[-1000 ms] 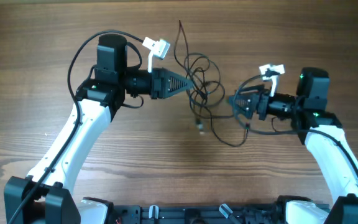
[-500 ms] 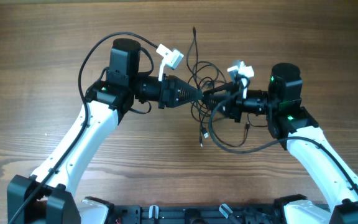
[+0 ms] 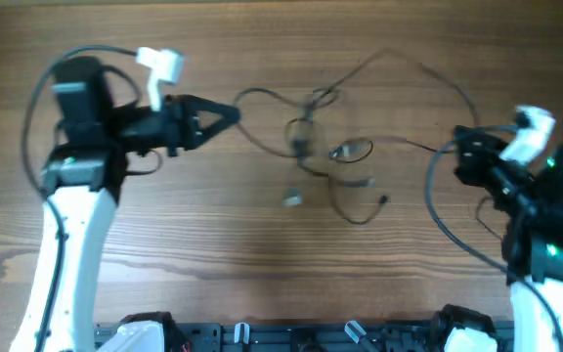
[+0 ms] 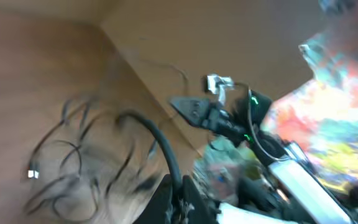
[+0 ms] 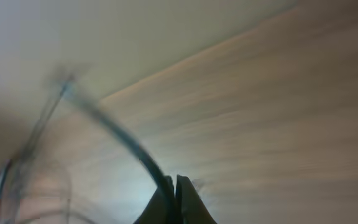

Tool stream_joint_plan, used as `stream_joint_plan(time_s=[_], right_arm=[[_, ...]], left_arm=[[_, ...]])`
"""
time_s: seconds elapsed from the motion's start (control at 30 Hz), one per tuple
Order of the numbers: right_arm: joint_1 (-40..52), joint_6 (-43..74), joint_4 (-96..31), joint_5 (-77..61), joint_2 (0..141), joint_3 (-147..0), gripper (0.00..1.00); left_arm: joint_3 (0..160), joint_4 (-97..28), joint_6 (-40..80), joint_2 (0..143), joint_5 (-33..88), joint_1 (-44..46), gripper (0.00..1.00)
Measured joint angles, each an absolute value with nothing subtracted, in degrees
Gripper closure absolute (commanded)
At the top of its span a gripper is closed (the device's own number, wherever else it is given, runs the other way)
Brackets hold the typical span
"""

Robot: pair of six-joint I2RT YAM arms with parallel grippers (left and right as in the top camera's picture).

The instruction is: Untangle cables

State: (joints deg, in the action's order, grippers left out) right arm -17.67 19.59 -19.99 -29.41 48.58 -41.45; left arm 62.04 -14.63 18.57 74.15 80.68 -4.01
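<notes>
Each claw is clenched on a strand of the cables (image 3: 335, 152). The left gripper (image 3: 231, 111), towards the left edge of the bench (image 3: 164, 244), is pinched to a point where a strand leaves it. The right gripper (image 3: 462, 152), by the right edge, is shown in its wrist view closed on a cord. If the arms are drawn wide apart, the knot (image 3: 306, 127) is likely to be pulled tighter rather than opened, since both held strands lead into it; a thin cord could also be slipped from the fingers. The cables are seen as thin, black, blurred lines strung across the middle of the bench, with small loops gathered at the centre and a pale plug (image 3: 291, 198) lying just towards the front edge.
</notes>
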Motion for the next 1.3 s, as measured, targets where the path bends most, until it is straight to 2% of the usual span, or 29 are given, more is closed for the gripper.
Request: stream_joint_plan(time_s=[0.17, 0.27, 0.3, 0.33, 0.37, 0.4, 0.47, 0.5, 0.7, 0.87, 1.0, 1.1, 1.3], right_arm=[[-18.65, 20.82, -26.44, -12.71, 37.12, -41.43, 0.96], [-18.65, 21.43, -28.23, -9.21, 36.10, -41.43, 0.96], [-18.65, 21.52, -28.95, -8.36, 36.23, -41.43, 0.91], [-18.65, 21.71, -29.36, -7.42, 36.38, -41.43, 0.77], [-18.65, 22.24, -29.45, -7.18, 36.49, -41.43, 0.53], [-18.65, 22.61, -29.69, -7.25, 36.71, -41.43, 0.18], [-18.65, 22.70, -30.30, -9.10, 37.26, -41.43, 0.05], [-18.65, 22.26, -30.41, -10.68, 37.67, -41.43, 0.02], [-18.65, 17.74, -30.48, -28.51, 41.98, -41.43, 0.00], [-17.58, 17.69, -30.46, -44.38, 49.41, -41.43, 0.01], [-12.29, 17.72, -29.52, -50.87, 57.54, -41.43, 0.05], [-7.97, 18.92, -23.40, -54.65, 61.93, -41.39, 0.05], [5.37, 31.44, -10.09, -53.63, 68.47, -41.39, 0.21]], left_arm=[[62.06, -14.59, 21.08, 69.21, 76.44, -17.39, 0.96], [62.06, -14.76, 23.77, 69.10, 72.95, -20.14, 0.96], [62.06, -14.81, 24.36, 69.10, 72.23, -20.45, 0.96], [62.06, -14.83, 24.80, 69.10, 71.57, -20.43, 0.96], [62.04, -14.81, 24.97, 69.10, 71.33, -20.38, 0.96], [62.06, -14.83, 25.21, 69.10, 71.02, -20.38, 0.96], [62.04, -14.83, 25.45, 69.10, 70.63, -19.88, 0.96], [62.06, -14.83, 25.47, 69.10, 70.35, -19.16, 0.96], [62.04, -13.74, 22.72, 69.10, 69.89, -8.86, 0.96], [62.04, -8.03, 21.54, 69.10, 69.91, -2.72, 0.96], [62.04, -6.15, 21.41, 69.10, 69.89, 1.21, 0.96], [62.04, -6.15, 21.32, 69.10, 69.89, 2.85, 0.96], [62.04, -5.32, 21.80, 69.10, 69.87, 6.15, 0.96]])
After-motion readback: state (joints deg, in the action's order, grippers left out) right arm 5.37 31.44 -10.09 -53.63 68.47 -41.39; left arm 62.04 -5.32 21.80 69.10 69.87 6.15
